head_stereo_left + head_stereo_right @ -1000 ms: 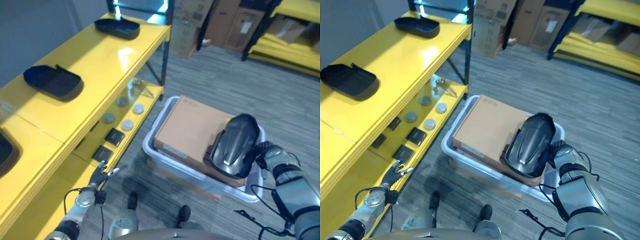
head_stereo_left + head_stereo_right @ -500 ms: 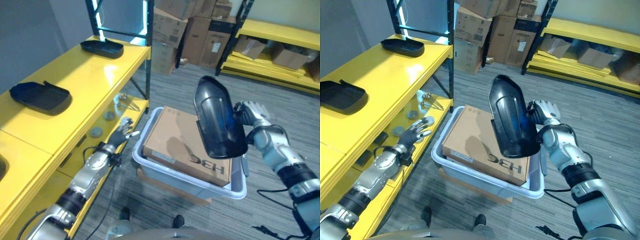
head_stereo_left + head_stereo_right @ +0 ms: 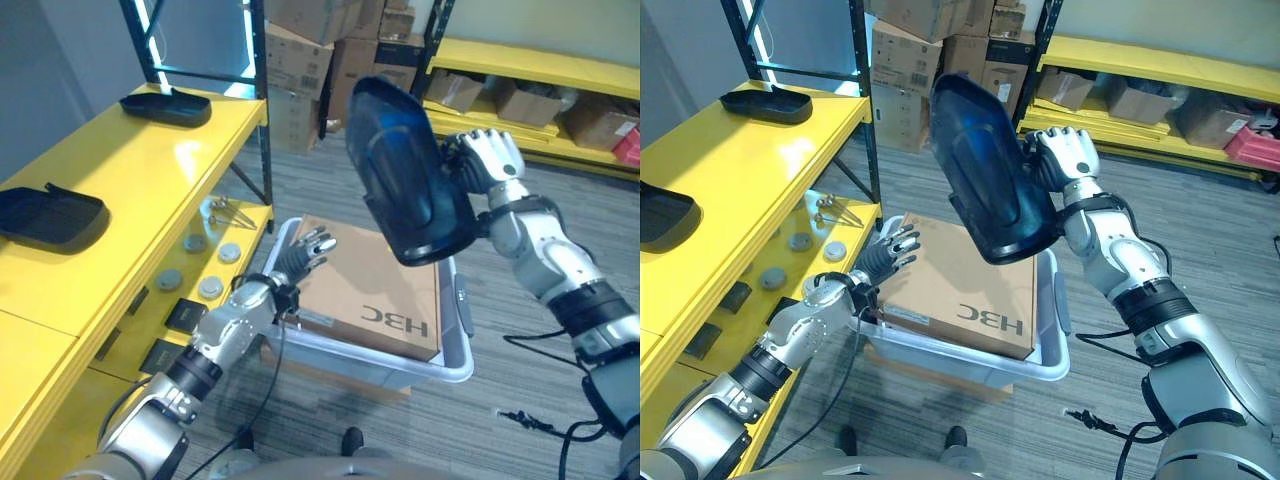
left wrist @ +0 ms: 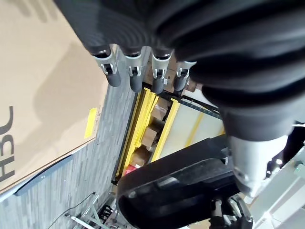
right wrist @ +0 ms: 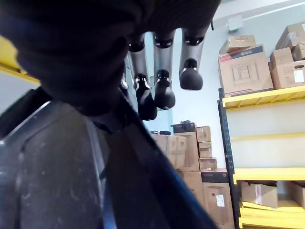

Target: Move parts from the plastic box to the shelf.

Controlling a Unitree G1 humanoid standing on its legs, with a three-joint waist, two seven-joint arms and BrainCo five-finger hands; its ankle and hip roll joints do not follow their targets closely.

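The right hand (image 3: 1065, 158) has its fingers curled round the edge of a big black moulded part (image 3: 985, 170), holding it up in the air, above the plastic box (image 3: 970, 355). In that box lies a brown carton (image 3: 960, 275) with large dark lettering on its near end. The left hand (image 3: 300, 255) hovers, fingers spread and relaxed, over the carton's left edge. On the yellow shelf (image 3: 120, 160) to the left sit two black trays (image 3: 165, 103), well apart.
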